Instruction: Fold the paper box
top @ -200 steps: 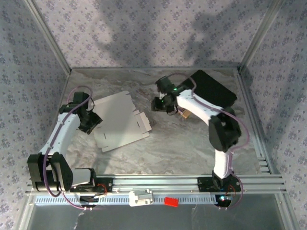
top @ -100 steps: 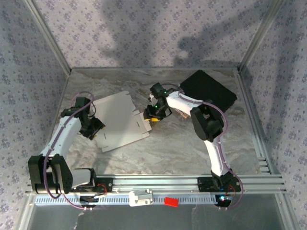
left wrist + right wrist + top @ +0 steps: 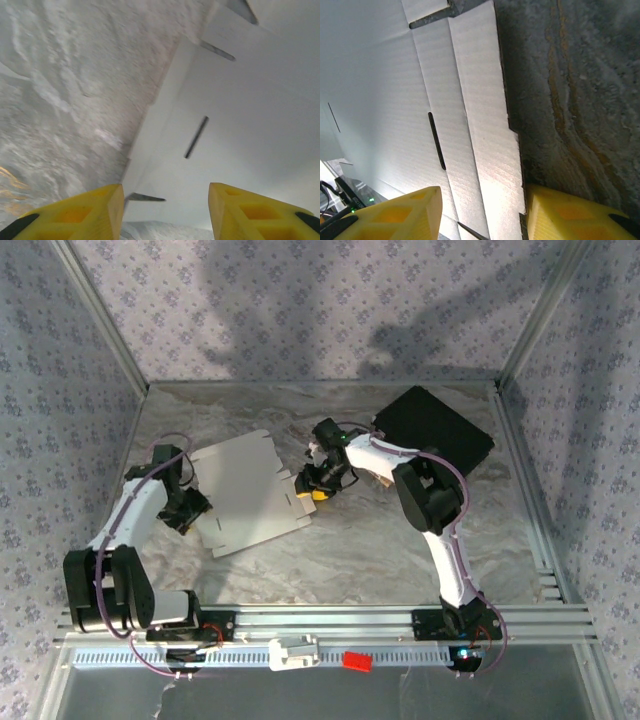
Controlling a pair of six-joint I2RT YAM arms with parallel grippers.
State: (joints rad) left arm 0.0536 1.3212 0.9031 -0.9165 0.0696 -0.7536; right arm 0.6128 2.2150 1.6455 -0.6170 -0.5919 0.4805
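At the near edge of the table (image 3: 370, 550) runs a metal rail (image 3: 340, 620) that carries the two arm bases; on its near side lie a small white piece (image 3: 293, 652) and a small red piece (image 3: 357, 661).

Further in, the paper box (image 3: 250, 490) lies flat and unfolded on the table, a little left of the middle; it is turned at an angle, with its notched tabs toward the right.

The left claw (image 3: 190, 508) is at the left edge of the paper box, close to its near-left corner; in the left wrist view its yellow fingers (image 3: 75, 215) stand apart with a clear gap and hold nothing; the white sheet, with a thin slot and a crease line, lies just beyond them; whether the fingertips touch the sheet I cannot tell.

The right claw (image 3: 318, 485) is at the right edge of the paper box, by the tabs; in the right wrist view its fingers (image 3: 570, 215) are also apart and empty; one is over the cardboard and the other over the bare marbled table, so the edge of the sheet runs between them.

Farther and to the right, a black case (image 3: 440, 425) lies near the far right corner, well apart from the paper box; behind the table stand walls (image 3: 300, 300) with a small flower pattern.
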